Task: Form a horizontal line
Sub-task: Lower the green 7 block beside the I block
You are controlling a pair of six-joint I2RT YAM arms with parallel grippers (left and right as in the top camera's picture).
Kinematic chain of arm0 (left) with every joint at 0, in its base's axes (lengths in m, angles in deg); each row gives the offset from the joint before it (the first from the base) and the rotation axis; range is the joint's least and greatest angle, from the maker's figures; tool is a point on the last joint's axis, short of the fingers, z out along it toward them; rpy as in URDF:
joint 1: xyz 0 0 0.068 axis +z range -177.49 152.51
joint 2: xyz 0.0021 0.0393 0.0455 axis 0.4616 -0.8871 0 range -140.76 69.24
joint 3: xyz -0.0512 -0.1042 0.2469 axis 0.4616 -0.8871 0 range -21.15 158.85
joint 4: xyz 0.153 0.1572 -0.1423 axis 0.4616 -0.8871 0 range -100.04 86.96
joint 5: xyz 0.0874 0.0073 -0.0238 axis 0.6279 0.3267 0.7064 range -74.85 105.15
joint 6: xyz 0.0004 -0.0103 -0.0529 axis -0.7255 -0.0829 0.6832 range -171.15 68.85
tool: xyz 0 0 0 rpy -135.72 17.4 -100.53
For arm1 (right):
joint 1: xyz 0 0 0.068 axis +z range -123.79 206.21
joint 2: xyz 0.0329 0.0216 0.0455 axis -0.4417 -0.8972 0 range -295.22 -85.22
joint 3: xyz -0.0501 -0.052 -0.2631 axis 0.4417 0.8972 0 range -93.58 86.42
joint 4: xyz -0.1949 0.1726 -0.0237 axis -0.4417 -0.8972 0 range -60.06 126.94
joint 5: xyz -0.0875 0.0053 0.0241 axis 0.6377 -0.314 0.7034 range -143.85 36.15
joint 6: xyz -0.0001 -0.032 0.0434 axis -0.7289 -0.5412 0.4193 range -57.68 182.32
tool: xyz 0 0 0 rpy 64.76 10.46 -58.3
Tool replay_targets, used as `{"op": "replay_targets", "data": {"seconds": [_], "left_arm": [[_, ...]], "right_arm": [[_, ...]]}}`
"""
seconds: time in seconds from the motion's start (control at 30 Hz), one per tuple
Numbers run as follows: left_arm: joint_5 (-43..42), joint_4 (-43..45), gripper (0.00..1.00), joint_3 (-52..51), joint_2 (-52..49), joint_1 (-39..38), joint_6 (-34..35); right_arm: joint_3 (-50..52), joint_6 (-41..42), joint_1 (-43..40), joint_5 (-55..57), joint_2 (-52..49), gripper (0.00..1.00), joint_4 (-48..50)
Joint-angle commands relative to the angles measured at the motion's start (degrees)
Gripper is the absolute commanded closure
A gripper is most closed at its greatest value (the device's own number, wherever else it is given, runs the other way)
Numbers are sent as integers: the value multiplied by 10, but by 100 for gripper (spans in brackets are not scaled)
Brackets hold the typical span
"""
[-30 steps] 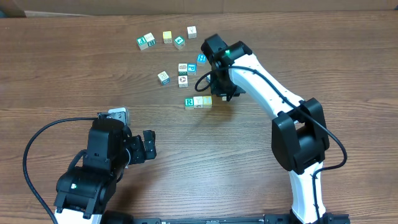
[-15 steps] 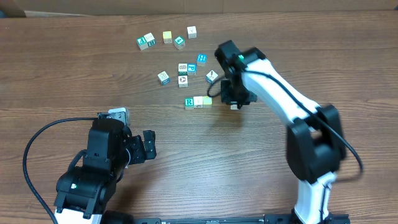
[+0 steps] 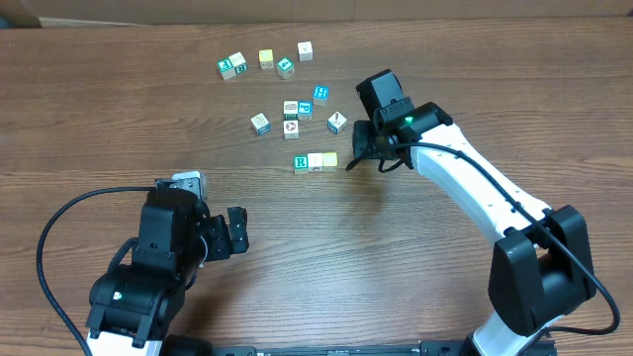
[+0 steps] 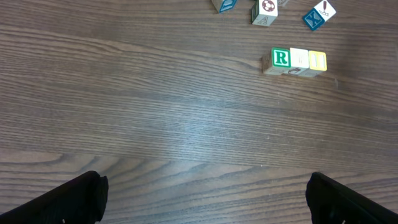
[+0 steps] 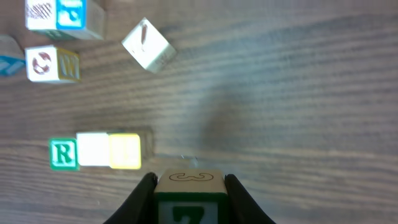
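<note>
Three small cubes touch in a short row: the green "R" cube (image 3: 301, 163), a pale white cube (image 3: 316, 161) and a plain yellow cube (image 3: 329, 159). My right gripper (image 3: 354, 158) hovers just right of the yellow end, shut on a wooden cube with a green letter (image 5: 189, 193). In the right wrist view the row's "R" cube (image 5: 63, 154) lies up and to the left of the held cube, with a small gap after the yellow cube (image 5: 125, 151). My left gripper (image 3: 232, 232) rests open at the near left, with bare wood between its fingers (image 4: 68, 199).
Loose cubes lie beyond the row: a white one with a red mark (image 3: 336, 122), a blue "H" cube (image 3: 320, 94), a small cluster (image 3: 291, 111), a lone cube (image 3: 259, 123), and several more farther back (image 3: 266, 58).
My right arm has swung its wrist to the right, uncovering the cube with the red mark. Its gripper stays by the yellow end with the cube. The left arm is still.
</note>
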Motion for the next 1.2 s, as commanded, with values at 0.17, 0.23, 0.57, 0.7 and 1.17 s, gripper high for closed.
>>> {"op": "replay_targets", "data": {"seconds": [0.17, 0.23, 0.57, 0.7, 1.17], "left_arm": [[-4, 0, 0, -3, 2, 3, 6], [-4, 0, 0, -3, 2, 3, 6], [-4, 0, 0, -3, 2, 3, 6], [-4, 0, 0, -3, 2, 3, 6], [-4, 0, 0, -3, 2, 3, 6]], "right_arm": [[4, 0, 2, -3, -45, 96, 47], [4, -7, 3, -3, -59, 96, 52], [4, -82, 7, -27, -95, 96, 57], [4, -82, 7, -28, -99, 96, 61], [5, -72, 14, -33, -112, 96, 78]]}}
